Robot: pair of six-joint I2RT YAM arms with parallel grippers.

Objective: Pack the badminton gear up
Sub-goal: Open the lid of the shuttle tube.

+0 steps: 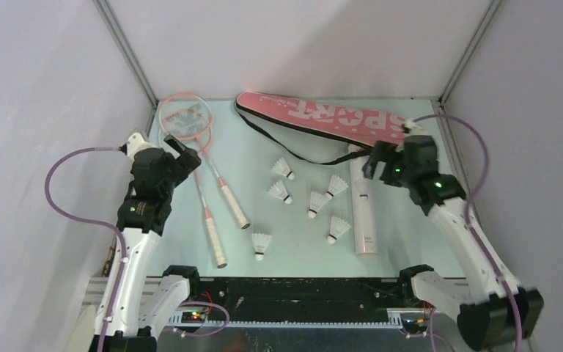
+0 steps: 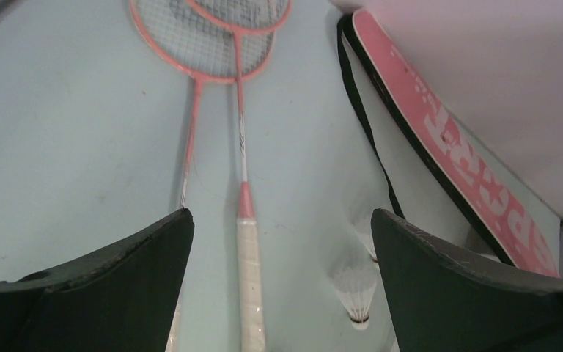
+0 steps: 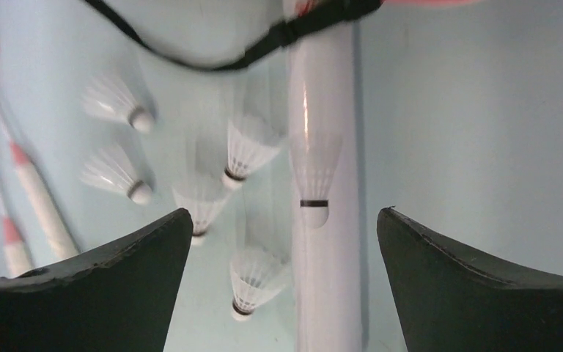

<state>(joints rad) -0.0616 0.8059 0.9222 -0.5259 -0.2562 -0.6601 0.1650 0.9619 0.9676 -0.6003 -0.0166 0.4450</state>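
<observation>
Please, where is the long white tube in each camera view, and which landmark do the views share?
Top external: the white tube lies right of centre, pointing away from the arms.
Left wrist: not clearly visible.
Right wrist: it runs up the middle.
Shared landmark: the bag's black strap crossing its far end.

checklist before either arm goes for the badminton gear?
1. Open and empty, left tool and right tool: ok.
2. All six shuttlecocks in view: ok.
3. Free tube: not ok, strap lies across its far end.
4. Separate rackets: not ok, heads overlap.
5. Open bag: cannot tell.
</observation>
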